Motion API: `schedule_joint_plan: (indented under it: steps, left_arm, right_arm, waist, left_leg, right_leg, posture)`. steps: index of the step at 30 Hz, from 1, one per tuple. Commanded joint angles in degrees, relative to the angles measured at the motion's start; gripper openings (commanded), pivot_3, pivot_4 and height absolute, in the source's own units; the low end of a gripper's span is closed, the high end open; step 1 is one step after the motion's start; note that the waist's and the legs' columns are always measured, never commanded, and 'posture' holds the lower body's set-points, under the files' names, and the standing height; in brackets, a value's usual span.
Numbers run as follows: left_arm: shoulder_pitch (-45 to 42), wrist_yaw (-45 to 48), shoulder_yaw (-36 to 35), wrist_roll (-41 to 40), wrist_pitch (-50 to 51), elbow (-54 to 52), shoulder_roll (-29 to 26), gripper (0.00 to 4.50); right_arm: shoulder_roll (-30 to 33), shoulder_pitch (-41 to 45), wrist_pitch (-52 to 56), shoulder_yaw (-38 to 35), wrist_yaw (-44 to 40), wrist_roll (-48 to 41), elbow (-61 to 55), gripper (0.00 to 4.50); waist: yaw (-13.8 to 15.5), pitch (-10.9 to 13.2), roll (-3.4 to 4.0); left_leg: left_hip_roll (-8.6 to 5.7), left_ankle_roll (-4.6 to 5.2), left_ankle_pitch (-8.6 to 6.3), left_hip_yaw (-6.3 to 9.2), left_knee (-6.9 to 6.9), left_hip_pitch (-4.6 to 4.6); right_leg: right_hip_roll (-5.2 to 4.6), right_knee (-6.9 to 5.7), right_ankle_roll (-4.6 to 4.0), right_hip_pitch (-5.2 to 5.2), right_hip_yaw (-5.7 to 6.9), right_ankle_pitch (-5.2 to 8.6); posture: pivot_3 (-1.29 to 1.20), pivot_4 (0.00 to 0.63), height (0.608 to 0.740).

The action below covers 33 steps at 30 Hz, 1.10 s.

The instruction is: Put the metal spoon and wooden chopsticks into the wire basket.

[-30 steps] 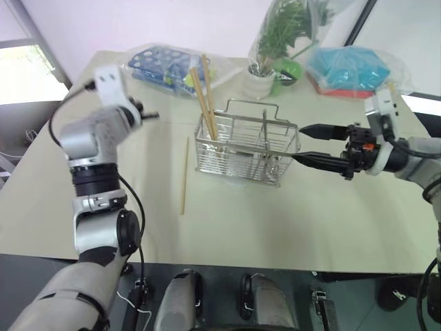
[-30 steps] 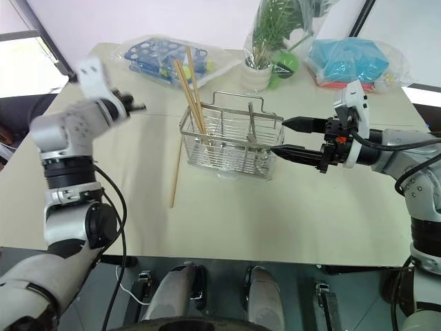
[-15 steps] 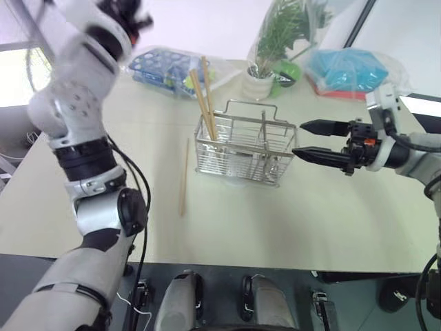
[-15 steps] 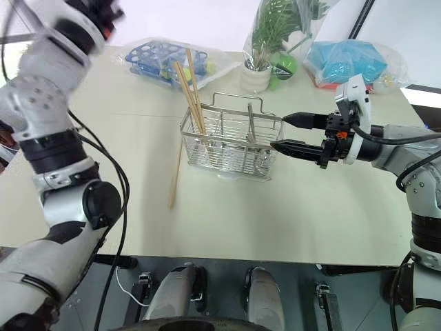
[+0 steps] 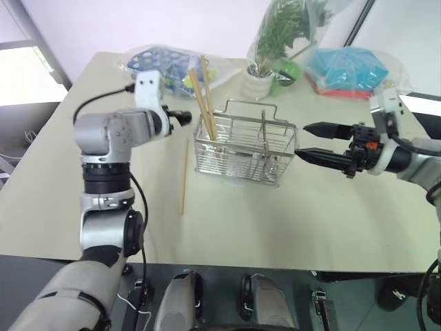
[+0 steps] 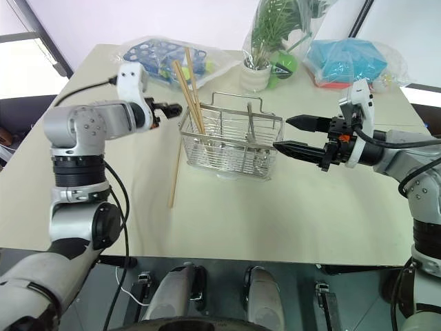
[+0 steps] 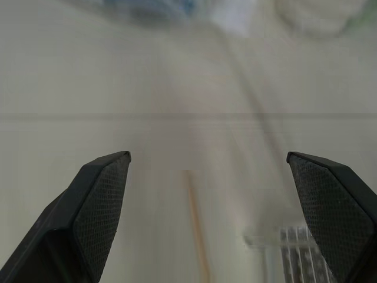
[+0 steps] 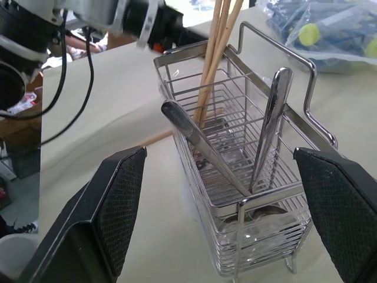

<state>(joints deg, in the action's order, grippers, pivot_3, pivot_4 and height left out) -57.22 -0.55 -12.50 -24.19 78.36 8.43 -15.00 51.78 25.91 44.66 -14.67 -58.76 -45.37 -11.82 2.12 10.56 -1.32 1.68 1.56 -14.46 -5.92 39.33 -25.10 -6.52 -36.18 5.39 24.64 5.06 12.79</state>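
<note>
The wire basket (image 5: 245, 150) stands mid-table. Wooden chopsticks (image 5: 204, 98) lean upright in its left compartment, and one more chopstick (image 5: 184, 175) lies flat on the table just left of it. The metal spoon (image 8: 268, 126) stands handle-up in the basket beside another slanted metal handle (image 8: 199, 146). My left gripper (image 5: 181, 116) hovers close to the basket's upper left corner, above the lying chopstick (image 7: 198, 236), open and empty. At the basket's right side my right gripper (image 5: 303, 141) points at it, open and empty.
A blue rack in plastic (image 5: 160, 67) lies at the back left. A potted plant in a bag (image 5: 267, 67) and a green ball (image 5: 290, 69) stand behind the basket. A teal bagged bundle (image 5: 348, 69) sits at the back right.
My left arm swung up high, then came down closer to the basket's left corner, and its fingers went from shut to open. The right arm has kept still.
</note>
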Motion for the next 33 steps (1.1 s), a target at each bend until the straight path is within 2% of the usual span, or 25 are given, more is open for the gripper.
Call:
schedule_joint_plan:
  steps: [1, 12, 27, 30, 33]
  left_arm:
    - [0.1, -1.1, -0.8, 1.0, 5.7, -2.6, 1.2, 4.44]
    - [1.7, -1.6, 1.3, 5.8, 11.8, -0.5, 4.2, 4.44]
    - [3.4, 0.7, 5.2, 10.4, 10.8, 2.8, 4.0, 4.44]
    - [3.1, 1.7, 4.9, 10.5, 10.2, 3.5, 4.0, 3.54]
    - [2.8, 2.0, 4.1, 10.8, 9.8, 3.7, 4.0, 2.05]
  right_arm:
    - [0.0, -1.4, -0.7, -2.4, 0.4, -1.1, -2.8, 4.12]
    - [1.4, -6.0, -2.2, -3.1, -1.1, -0.5, -6.1, 4.12]
    - [1.7, -6.0, -2.7, -3.9, -0.6, -0.9, -5.5, 4.12]
    - [1.5, -5.9, -2.7, -3.9, -0.5, -1.2, -5.4, 4.12]
    - [1.8, -6.0, -2.5, -3.8, -0.8, -1.3, -5.3, 4.12]
  waist:
    - [0.0, 0.0, 0.0]
    - [0.1, 0.0, 0.0]
    - [0.1, 0.0, 0.06]
    - [0.1, -0.1, 0.12]
    - [0.2, -0.1, 0.12]
  left_leg:
    - [0.0, 0.0, 0.0, 0.0, 0.0, 0.0]
    - [0.0, 0.0, 0.0, 0.01, 0.0, 0.0]
    - [0.01, 0.0, -0.01, 0.02, 0.0, 0.01]
    - [0.0, 0.0, -0.01, 0.02, 0.0, 0.02]
    - [0.0, 0.02, -0.02, 0.03, 0.0, 0.02]
  right_leg:
    - [0.0, -0.01, 0.0, 0.0, 0.0, 0.0]
    - [0.0, 0.0, -0.01, 0.01, 0.0, 0.0]
    - [-0.01, -0.01, -0.02, 0.01, -0.01, 0.0]
    - [-0.03, -0.01, -0.02, 0.0, -0.01, 0.0]
    - [-0.05, -0.01, -0.02, 0.0, -0.01, 0.0]
  posture:
    - [0.0, 0.15, 0.715]
    - [0.0, 0.15, 0.715]
    - [0.0, 0.15, 0.715]
    - [0.0, 0.15, 0.715]
    - [0.0, 0.15, 0.715]
